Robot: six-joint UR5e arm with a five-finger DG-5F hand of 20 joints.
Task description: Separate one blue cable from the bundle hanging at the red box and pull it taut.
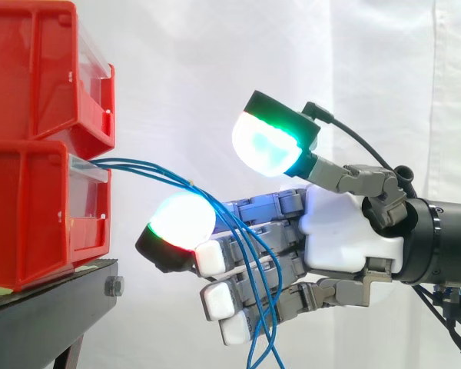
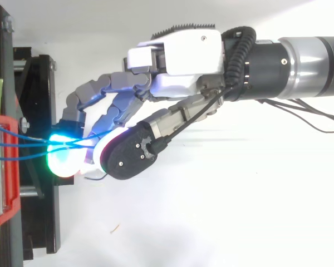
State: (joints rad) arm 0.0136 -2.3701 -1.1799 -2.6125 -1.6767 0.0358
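Several thin blue cables leave the front of the lower red box and droop to the right in a loose bundle. They fall across the fingers of my hand, which reaches in from the right at the box's height. The hand is open: its fingers stretch towards the box and the thumb pad stands well above them. One glowing fingertip sits just under the cables. From above, the cables converge at the glowing pads. Nothing is pinched, and the cables hang slack.
A second red box is stacked on the lower one. Both rest on a black stand whose edge lies to the left of the fingertips. A white curtain hangs behind, and open space lies to the right of the stand.
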